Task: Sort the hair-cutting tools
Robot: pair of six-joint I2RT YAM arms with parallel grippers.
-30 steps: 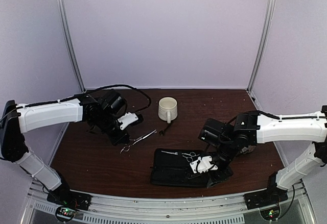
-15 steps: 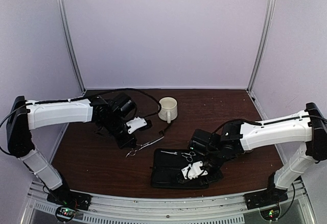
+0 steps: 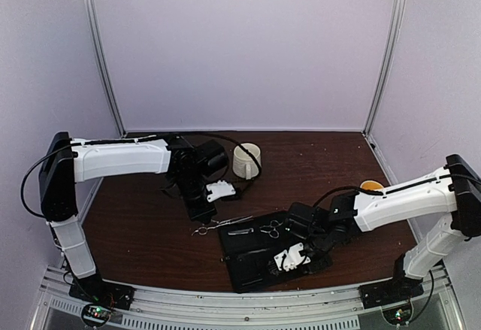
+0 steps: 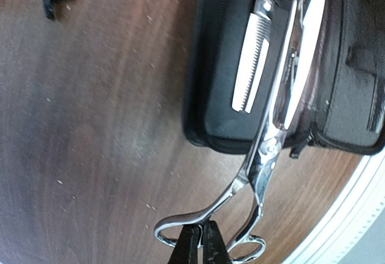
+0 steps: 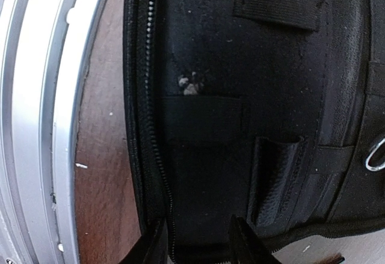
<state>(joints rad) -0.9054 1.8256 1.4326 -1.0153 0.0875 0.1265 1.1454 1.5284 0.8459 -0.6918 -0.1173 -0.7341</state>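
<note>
Dark wood tabletop, lilac walls. Left gripper [image 4: 201, 246] pinched tight on ring handle of scissors [image 4: 264, 150], mid-table, just off case's [image 3: 252, 266] far-left corner. Long axis runs from fingers toward case, blades over its open face, beside toothed silver blade [image 4: 251, 65] lying there. Left arm owns this one. Likely next: slide tips along axis into a slot. Right gripper [image 5: 198, 243] straddles case's near zip edge, jaws apart. Clamped or not, can't tell. Second scissors [image 3: 270, 230] lie in case.
</note>
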